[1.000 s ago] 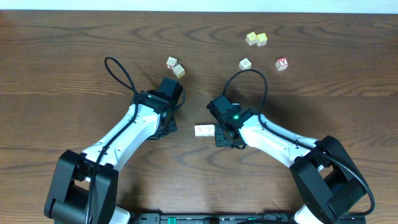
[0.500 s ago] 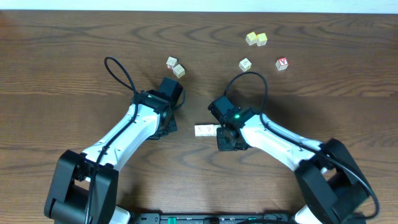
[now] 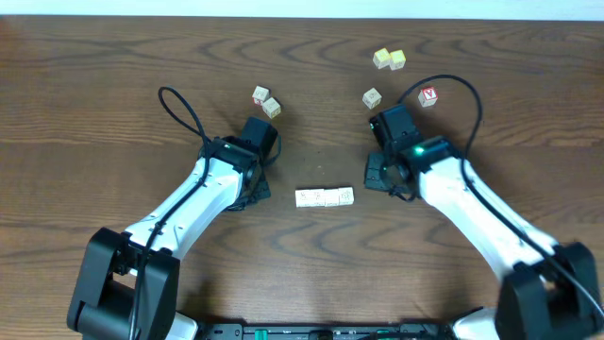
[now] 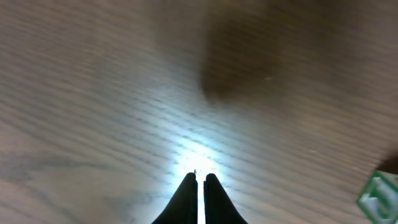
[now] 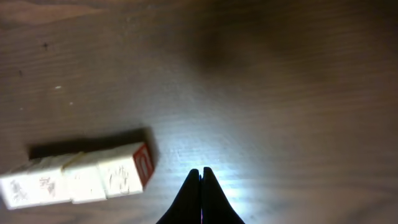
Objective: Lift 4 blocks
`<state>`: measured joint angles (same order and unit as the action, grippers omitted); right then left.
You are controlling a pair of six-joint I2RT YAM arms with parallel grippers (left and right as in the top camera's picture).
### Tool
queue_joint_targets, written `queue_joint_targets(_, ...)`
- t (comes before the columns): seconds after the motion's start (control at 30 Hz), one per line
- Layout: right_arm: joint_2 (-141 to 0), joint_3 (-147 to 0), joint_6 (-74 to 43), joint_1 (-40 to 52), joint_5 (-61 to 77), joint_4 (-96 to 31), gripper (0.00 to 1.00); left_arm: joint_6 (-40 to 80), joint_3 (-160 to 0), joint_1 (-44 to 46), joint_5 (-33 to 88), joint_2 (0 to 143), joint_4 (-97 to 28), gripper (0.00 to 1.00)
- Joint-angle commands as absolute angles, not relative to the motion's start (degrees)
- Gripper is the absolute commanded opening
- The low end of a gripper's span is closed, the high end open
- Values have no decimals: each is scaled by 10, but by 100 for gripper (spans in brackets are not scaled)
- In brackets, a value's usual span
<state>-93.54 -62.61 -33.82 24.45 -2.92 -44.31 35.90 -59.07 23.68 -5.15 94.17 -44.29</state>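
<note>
The row of four blocks [image 3: 324, 197] lay flat on the worktop [image 3: 113, 57], end to end and touching, between your two grippers and held by neither. Your right gripper [image 5: 200, 173] was clenched on nothing, fingertips pressed together over bare wood. The row sat to its left and apart from it, and the nearest block turned a red-marked end face [image 5: 144, 167] toward the gripper. Your left gripper [image 4: 200, 179] was likewise clenched and empty, and the row lay off to its right. At the right edge of the left wrist view a green-marked cube face [image 4: 378, 198] just showed, too blurred to tell more. Ahead of the right gripper sat a single pale cube [image 3: 372, 97], with a red-lettered cube [image 3: 428, 96] to that cube's right and two yellow cubes [image 3: 381, 59] farther out. Ahead of the left gripper, two more cubes [image 3: 261, 94] sat just beside each other.
</note>
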Motion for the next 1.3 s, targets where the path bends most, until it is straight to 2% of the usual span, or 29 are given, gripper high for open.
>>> queue_joint_targets(0.0, -992, -618, -329, 244, 17, -426, 1, 356, -595, 235, -6, 943, -431, 7)
queue_joint_targets(0.23, -1059, -618, -315, 244, 96, -392, 1, 346, -588, 235, 27, 944, -425, 7)
queue_joint_targets(0.57, -1060, -618, -299, 245, 167, -388, 1, 346, -544, 235, 71, 944, -374, 7)
queue_joint_targets(0.97, -1060, -618, -299, 241, 133, -405, 1, 346, -544, 235, 71, 944, -344, 7)
queue_joint_targets(1.1, -1060, -618, -299, 241, 134, -407, 1, 330, -544, 235, 132, 952, -316, 7)
queue_joint_targets(1.27, -1060, -618, -299, 241, 134, -407, 1, 330, -544, 234, 141, 981, -297, 7)
